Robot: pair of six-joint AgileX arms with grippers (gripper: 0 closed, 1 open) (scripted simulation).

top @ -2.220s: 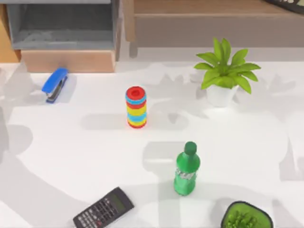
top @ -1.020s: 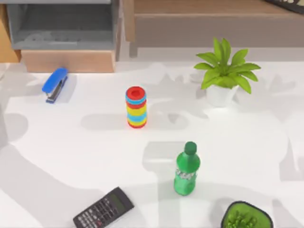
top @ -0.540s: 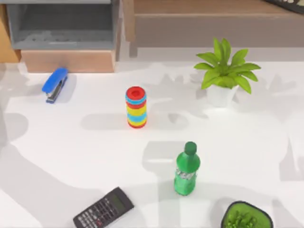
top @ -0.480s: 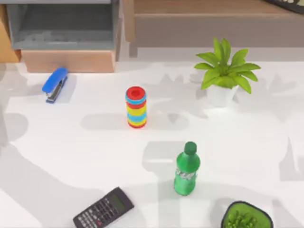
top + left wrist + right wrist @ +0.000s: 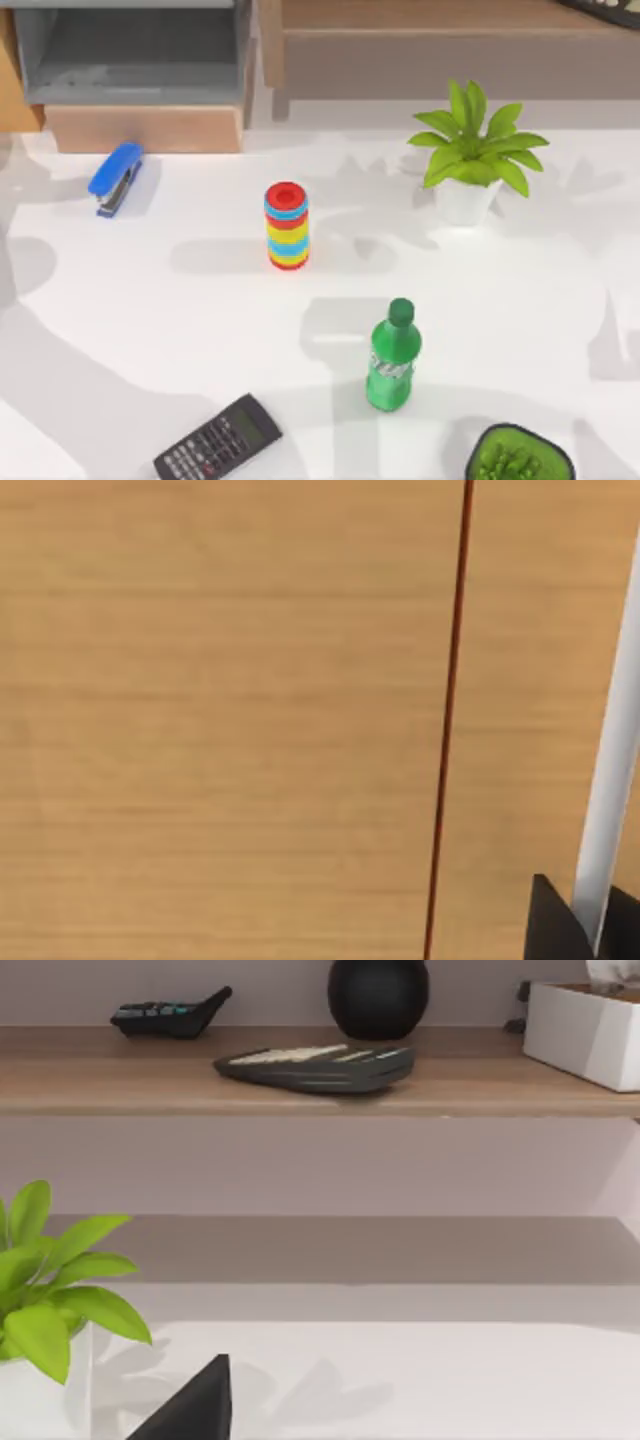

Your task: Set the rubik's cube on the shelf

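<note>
Searching for the rubik's cube; I could not tell either gripper's finger state. The shelf (image 5: 430, 15) waited; locating the cube came next.

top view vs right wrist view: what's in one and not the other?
Top view alone: ring-stack cylinder, blue stapler, green bottle, calculator, grey cubby box, green bowl.

Right wrist view alone, on the shelf's top: black remote, black round object, white box.

Both: the shelf, dark keyboard-like slab, potted plant, white table.
</note>
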